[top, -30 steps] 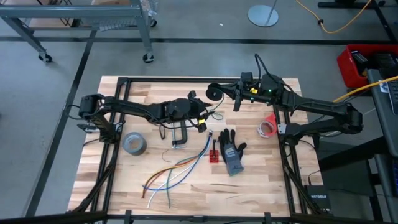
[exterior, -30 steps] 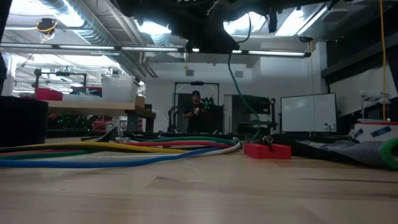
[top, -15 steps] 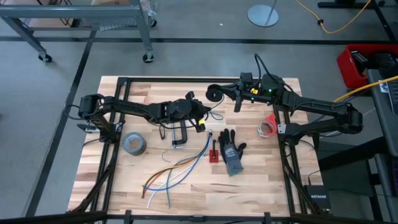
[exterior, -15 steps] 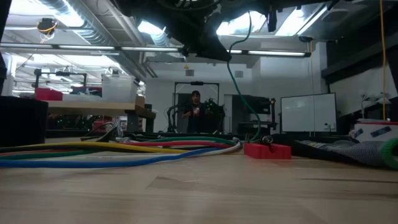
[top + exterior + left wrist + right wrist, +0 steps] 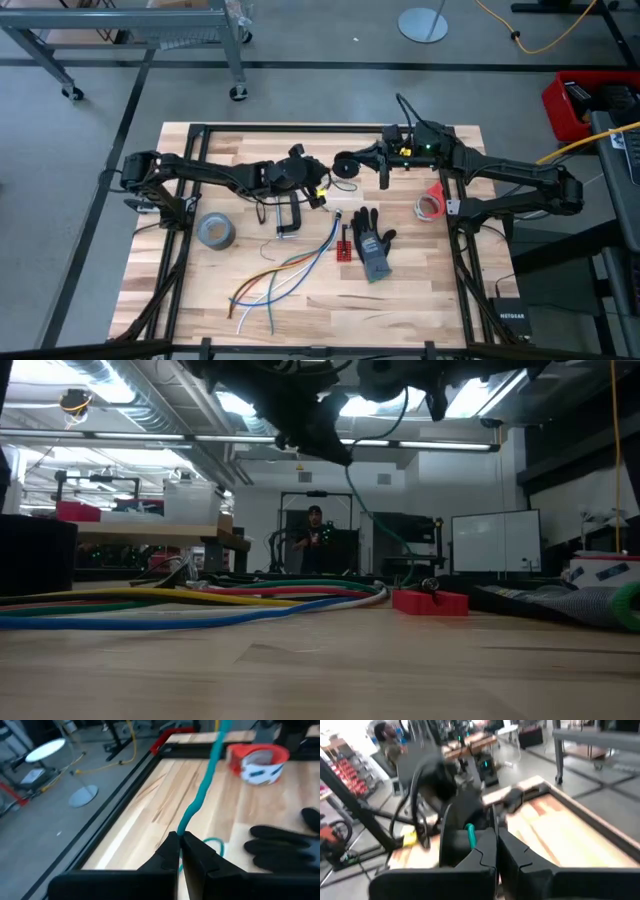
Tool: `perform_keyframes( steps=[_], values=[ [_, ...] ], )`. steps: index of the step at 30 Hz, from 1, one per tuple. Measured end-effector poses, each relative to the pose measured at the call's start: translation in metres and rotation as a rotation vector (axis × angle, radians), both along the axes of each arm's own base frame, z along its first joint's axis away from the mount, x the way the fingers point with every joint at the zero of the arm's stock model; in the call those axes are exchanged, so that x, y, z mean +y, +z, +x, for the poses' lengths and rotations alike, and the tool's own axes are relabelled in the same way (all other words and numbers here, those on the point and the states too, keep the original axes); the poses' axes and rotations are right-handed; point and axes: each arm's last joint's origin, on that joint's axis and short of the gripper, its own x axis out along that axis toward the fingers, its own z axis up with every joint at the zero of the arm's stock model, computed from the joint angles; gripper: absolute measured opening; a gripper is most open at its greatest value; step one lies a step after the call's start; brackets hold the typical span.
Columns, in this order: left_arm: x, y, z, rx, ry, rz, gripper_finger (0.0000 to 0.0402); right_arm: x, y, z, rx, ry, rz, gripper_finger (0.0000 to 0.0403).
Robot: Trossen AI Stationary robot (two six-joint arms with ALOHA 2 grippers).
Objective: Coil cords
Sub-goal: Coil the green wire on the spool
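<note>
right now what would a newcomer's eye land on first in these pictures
Most striking are the two dark arms meeting above the far middle of the table: the right gripper is shut on the teal cord, while the left gripper pinches its loose tail. Nearer, a black glove lies beside the fanned coloured wires, with a grey tape roll to the left.

The cord sits between the left gripper (image 5: 322, 187) and the right gripper (image 5: 352, 160). The glove (image 5: 373, 243) lies on the surface (image 5: 420, 290) nearer the camera's bottom edge than both grippers, the tape roll (image 5: 216, 231) well to the left gripper's outer side.
</note>
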Motion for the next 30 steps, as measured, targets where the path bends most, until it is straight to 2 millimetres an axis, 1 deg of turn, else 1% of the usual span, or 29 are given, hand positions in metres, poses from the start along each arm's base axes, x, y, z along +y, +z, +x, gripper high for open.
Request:
perform_keyframes(
  steps=[7, 11, 15, 19, 22, 26, 30],
  values=[
    [0.008, 0.015, -0.018, -0.003, 0.067, -0.061, 0.0001, 0.000, -0.013, -0.003, 0.131, -0.015, 0.010, 0.0003],
    [0.008, 0.021, -0.021, -0.017, 0.048, -0.073, 0.0001, -0.001, -0.015, -0.004, 0.166, -0.066, -0.014, 0.0003],
    [0.004, 0.018, -0.022, 0.011, 0.003, -0.114, 0.0001, -0.004, -0.016, -0.004, 0.176, -0.153, -0.041, 0.0003],
    [0.001, 0.012, -0.025, 0.070, 0.011, -0.153, 0.0000, -0.006, -0.016, -0.005, 0.186, -0.217, -0.076, 0.0003],
    [-0.001, 0.009, -0.027, 0.103, 0.010, -0.156, 0.0000, -0.006, -0.016, -0.005, 0.186, -0.216, -0.076, 0.0003],
    [0.002, 0.009, -0.028, 0.108, 0.019, -0.157, 0.0000, -0.004, -0.016, -0.004, 0.188, -0.158, -0.062, 0.0003],
    [0.006, 0.011, -0.027, 0.097, 0.032, -0.157, 0.0000, -0.003, -0.021, -0.006, 0.238, -0.131, -0.044, 0.0003]
  ],
)
